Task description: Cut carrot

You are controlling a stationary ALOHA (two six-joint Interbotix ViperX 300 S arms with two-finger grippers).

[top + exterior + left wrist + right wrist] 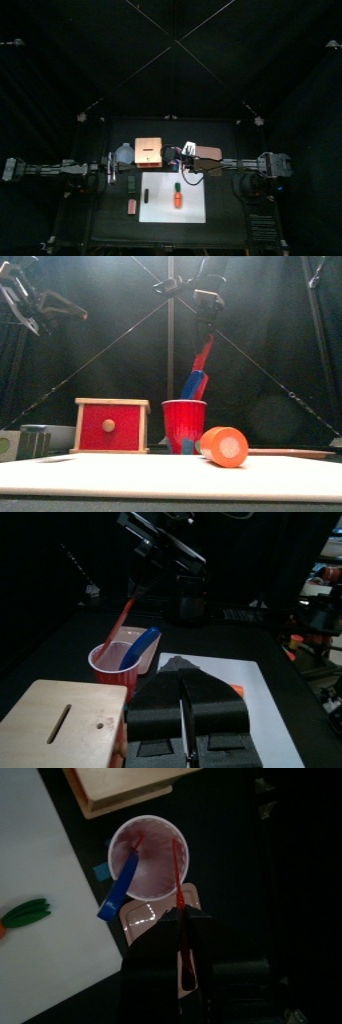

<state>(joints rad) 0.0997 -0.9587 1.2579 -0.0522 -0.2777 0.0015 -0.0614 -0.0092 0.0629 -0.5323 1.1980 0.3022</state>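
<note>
Red plastic, a slim knife-like tool point(203, 356), is seen clamped between the 2 jaws of the right gripper point(207, 311), which hangs above a red cup point(185, 424) at the table's middle; the tool's lower end is still inside the cup, where a blue tool point(195, 383) is also leaning against the rim; in the right wrist view the red tool point(179, 878) is shown running from the jaws down into the cup point(150, 856), beside the blue tool point(120, 890). On the white sheet point(174, 198) at the table's front, well apart from the cup, the carrot point(177, 196) is laid whole, its green tip point(30, 913) visible in the right wrist view. A wooden box point(111, 425) with a red front is placed just beside the cup, and the orange carrot is seen end-on in front of it. The left gripper point(189, 717) is held back at the table's left side, beside the box, its 2 jaws pressed together on nothing.
</note>
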